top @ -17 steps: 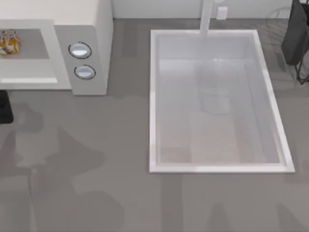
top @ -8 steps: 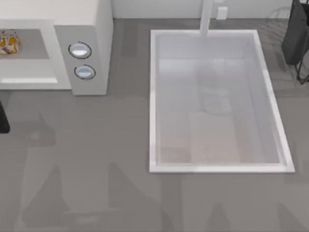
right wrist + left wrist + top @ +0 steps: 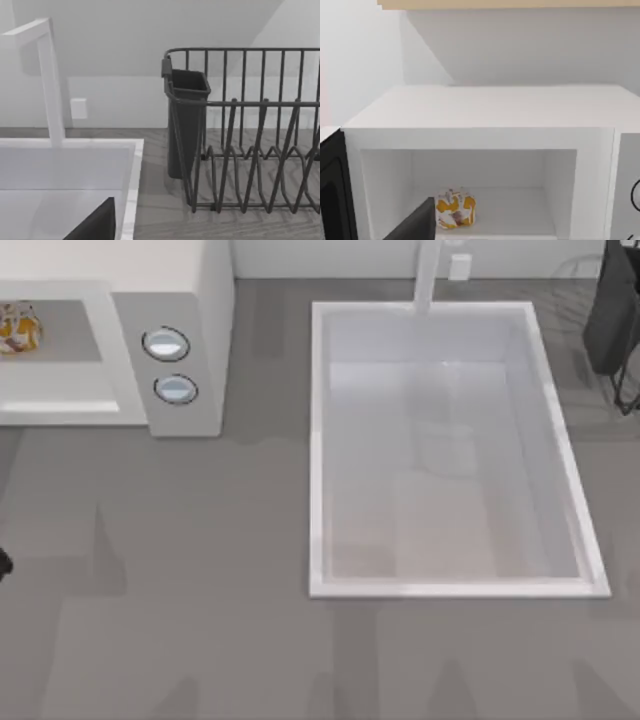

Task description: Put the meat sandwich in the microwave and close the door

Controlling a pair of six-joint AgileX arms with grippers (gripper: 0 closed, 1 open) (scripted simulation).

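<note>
Looking down, you see the meat sandwich (image 3: 17,327) sitting inside the microwave (image 3: 190,300), the door (image 3: 332,190) swung wide open, and a dark bit at the table's left edge is perhaps your left gripper (image 3: 3,562), its grip unclear.
</note>
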